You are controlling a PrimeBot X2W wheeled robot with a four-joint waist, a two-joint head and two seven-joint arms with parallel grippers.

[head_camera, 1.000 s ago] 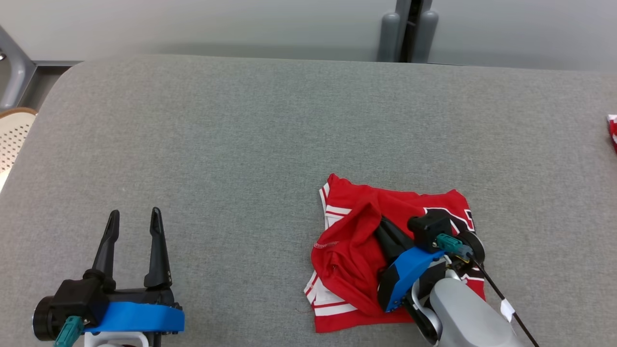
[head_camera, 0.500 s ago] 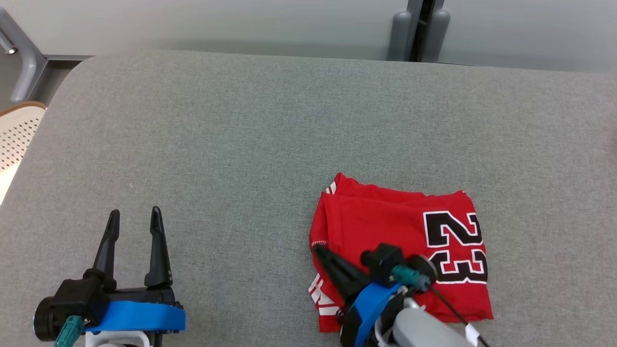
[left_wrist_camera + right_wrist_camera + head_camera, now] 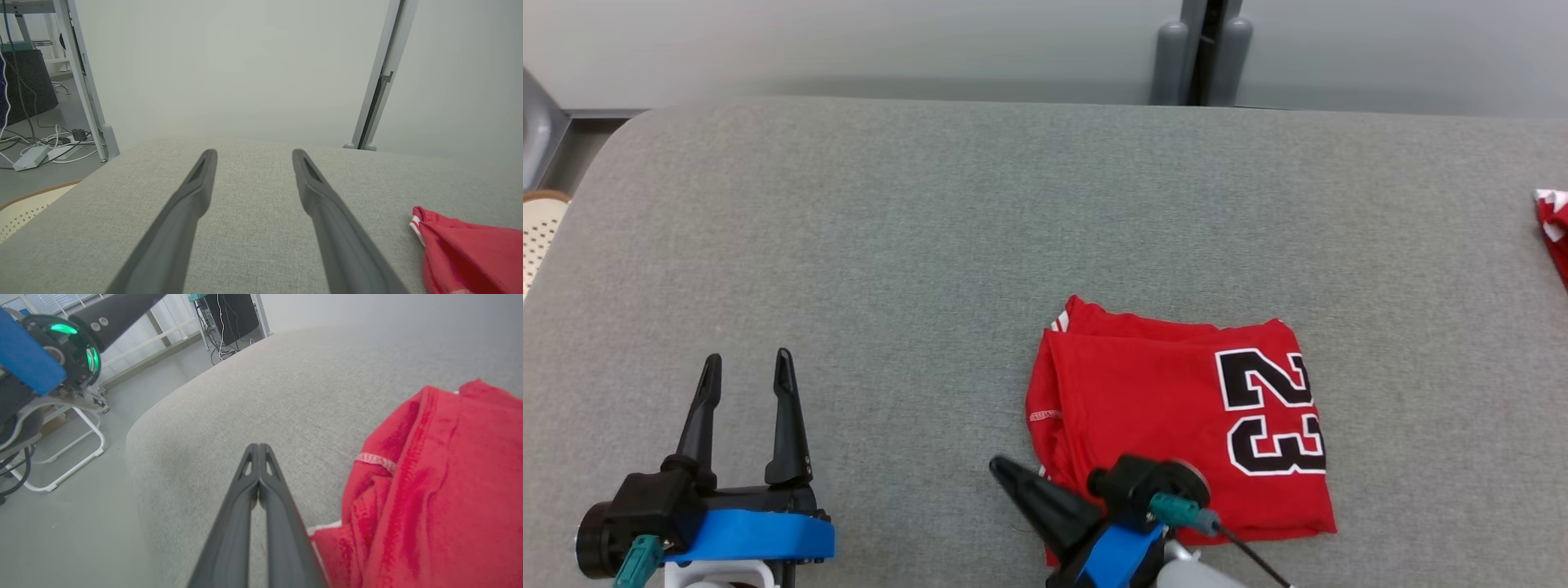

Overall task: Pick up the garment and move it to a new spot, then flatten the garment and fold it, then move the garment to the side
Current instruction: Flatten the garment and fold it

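Note:
The garment (image 3: 1176, 416) is a red jersey with a black-and-white 23, lying folded into a rough rectangle right of centre on the grey table (image 3: 931, 245). Its left edge shows in the right wrist view (image 3: 433, 490) and a corner in the left wrist view (image 3: 461, 253). My right gripper (image 3: 996, 465) is shut with nothing in it, tips just off the garment's lower left corner; in the right wrist view (image 3: 258, 447) its fingers press together over bare table. My left gripper (image 3: 745, 363) stands open and empty at the lower left, far from the garment, its gap (image 3: 253, 154) wide.
Another red and white cloth (image 3: 1553, 229) pokes in at the table's right edge. A perforated cream chair seat (image 3: 535, 237) sits beyond the left edge. A grey post (image 3: 1201, 49) stands behind the table against the wall.
My right gripper has slid left and toward me off the garment, which went from bunched over the fingers to lying flat with the 23 showing. The head camera shifted slightly. The left arm stayed still.

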